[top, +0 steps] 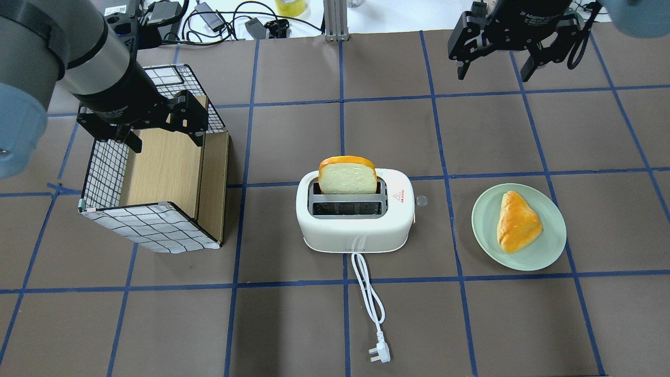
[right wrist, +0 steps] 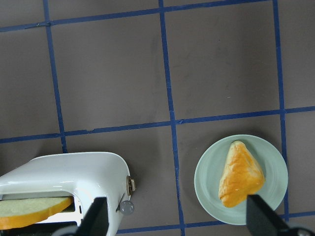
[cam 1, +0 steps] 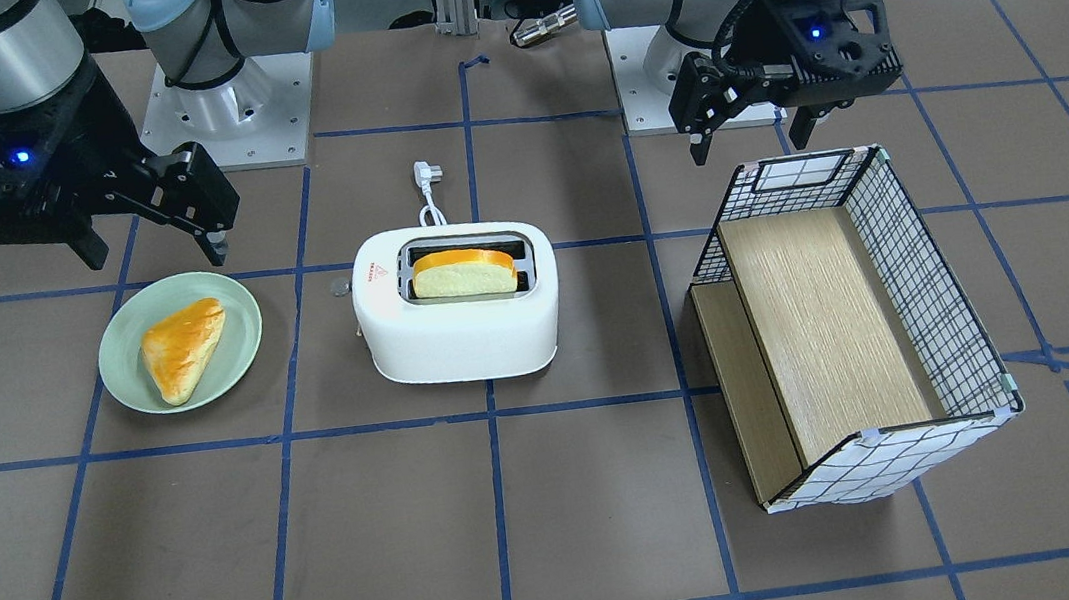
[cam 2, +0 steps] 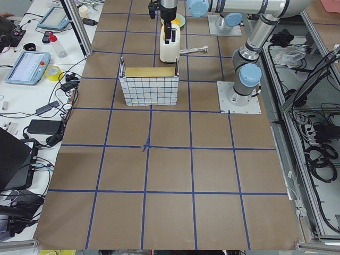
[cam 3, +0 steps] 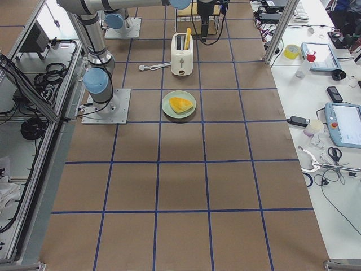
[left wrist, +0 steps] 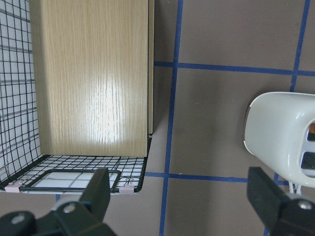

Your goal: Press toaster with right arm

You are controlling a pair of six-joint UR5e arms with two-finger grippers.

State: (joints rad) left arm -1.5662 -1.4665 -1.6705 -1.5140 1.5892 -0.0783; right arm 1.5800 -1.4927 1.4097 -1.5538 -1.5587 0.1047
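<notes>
The white two-slot toaster (cam 1: 458,339) stands mid-table, with a bread slice (cam 1: 463,273) upright in one slot. It also shows in the overhead view (top: 356,230) and low left in the right wrist view (right wrist: 64,172), where its small side lever (right wrist: 131,184) is visible. Its cord and plug (top: 379,353) lie on the table. My right gripper (top: 493,73) is open and empty. It hangs raised over the table beyond the plate, apart from the toaster, and also shows in the front view (cam 1: 155,251). My left gripper (top: 165,140) is open and empty over the checked box.
A green plate (top: 484,209) with a triangular bun (top: 517,226) sits on the toaster's lever side. A small clear disc (top: 421,200) lies by the lever. The checked-fabric box (cam 1: 938,304) with a wooden floor stands on the other side.
</notes>
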